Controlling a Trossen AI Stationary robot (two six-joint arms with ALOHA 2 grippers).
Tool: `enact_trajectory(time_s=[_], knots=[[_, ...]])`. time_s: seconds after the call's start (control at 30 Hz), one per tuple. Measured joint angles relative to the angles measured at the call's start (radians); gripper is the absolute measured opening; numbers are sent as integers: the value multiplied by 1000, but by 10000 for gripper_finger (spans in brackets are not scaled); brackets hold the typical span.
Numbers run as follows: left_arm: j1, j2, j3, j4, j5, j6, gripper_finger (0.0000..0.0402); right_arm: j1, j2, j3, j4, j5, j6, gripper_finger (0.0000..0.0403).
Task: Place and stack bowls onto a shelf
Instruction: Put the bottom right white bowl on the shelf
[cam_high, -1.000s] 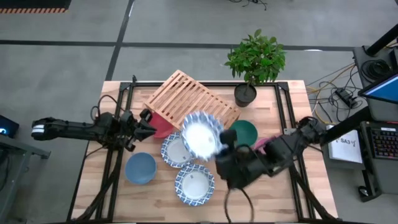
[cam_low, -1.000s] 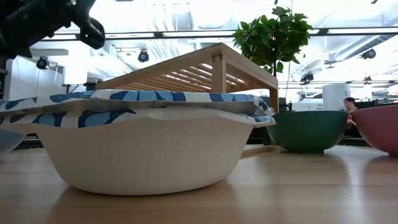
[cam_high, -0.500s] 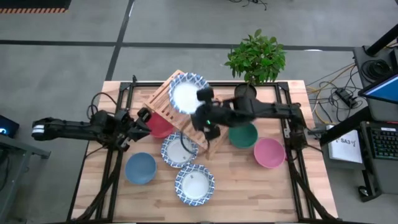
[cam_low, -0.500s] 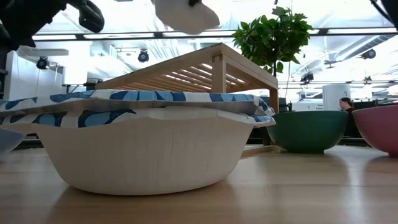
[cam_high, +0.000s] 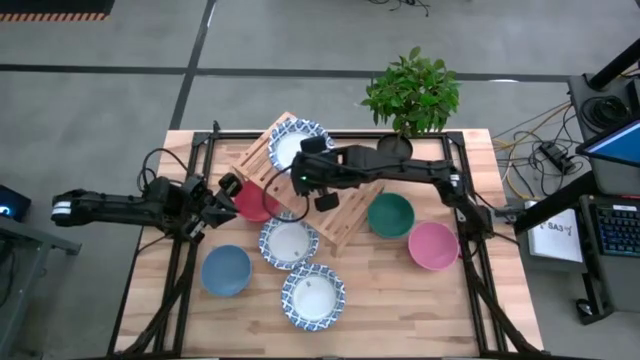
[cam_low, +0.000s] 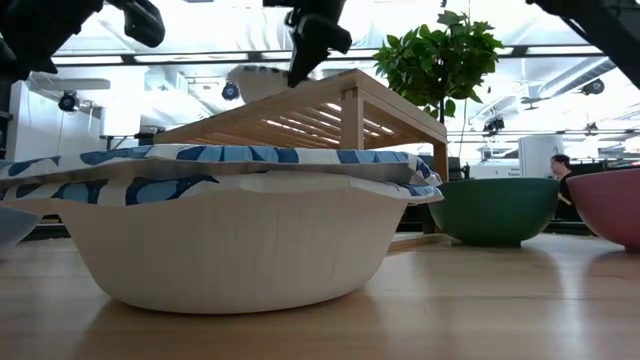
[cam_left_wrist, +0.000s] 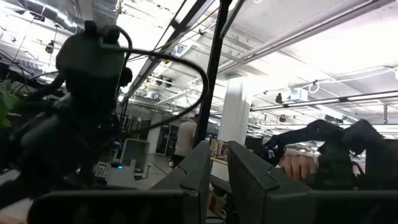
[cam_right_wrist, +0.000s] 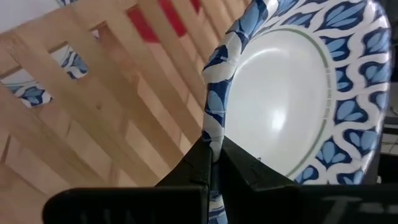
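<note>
The wooden shelf stands slantwise at the table's middle. My right gripper is shut on a white bowl with a blue rim over the shelf's far left end. In the low view this bowl is at the level of the shelf's top; whether it rests there I cannot tell. My left gripper is raised high at the table's left, beside the red bowl. Its fingers are almost together with nothing showing between them. The red bowl sits partly under the shelf. My right gripper pinches the bowl's rim on its near right side. One finger is inside the bowl and one outside. The fingers come from above, pointing down. The bowl sits about level with its open side up over the slats.
Two more blue-rimmed bowls and a blue bowl lie near the front. Green and pink bowls stand at the right. A potted plant stands at the far edge, beside the shelf's right end.
My right gripper has carried the blue-rimmed bowl from the table's middle toward the far left, up over the shelf. It has then gone down with the bowl to the shelf's far left end. The bowl has turned from tilted to about level.
</note>
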Motion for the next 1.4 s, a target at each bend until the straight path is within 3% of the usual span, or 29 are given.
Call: enact_trajectory(time_s=[0.4,0.57,1.0,1.27,1.4], knots=[[0,0,0,0,0,14,39,0,34,0,30,-16,-34,14],[0,0,0,0,0,26,39,0,34,0,60,-77,-16,45],[0,0,0,0,-1,27,39,12,34,6,113,-79,14,123],[0,0,-1,0,-1,27,39,48,18,6,107,-72,74,134],[0,0,-1,0,-1,17,39,61,-23,6,56,-75,119,120]])
